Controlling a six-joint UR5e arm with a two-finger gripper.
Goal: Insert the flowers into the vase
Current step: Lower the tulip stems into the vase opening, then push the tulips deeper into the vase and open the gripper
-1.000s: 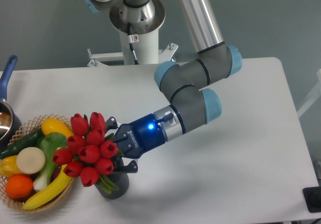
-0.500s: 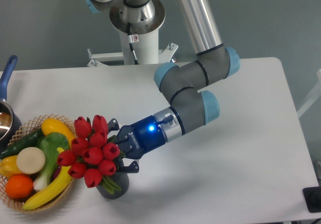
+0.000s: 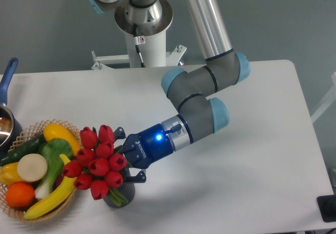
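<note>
Red flowers [image 3: 98, 161] are being held by the gripper [image 3: 124, 159], whose jaws are clamped on the bunch just behind the heads; the exact contact is being hidden by leaves. The bunch is being carried tilted, heads towards the basket [image 3: 24, 140], with its green stems reaching down into the mouth of the vase [image 3: 124, 193]. How deep the stems are sitting cannot be told, since the mouth is being covered by blooms and leaves.

Several risks are being run, by judgement. The vase is small and light-looking, and the bunch is wider than it; a sideways push through the stems could be tipping or sliding it. If the grip is being released while the bunch is tilted, the heavy heads could be pulling the stems out or toppling the vase towards the basket.

Room is being limited on the left, where the basket of fruit is sitting just beside the blooms, and the table [image 3: 247, 155] front edge is lying near the vase. Open surface is being offered to the right and behind.
</note>
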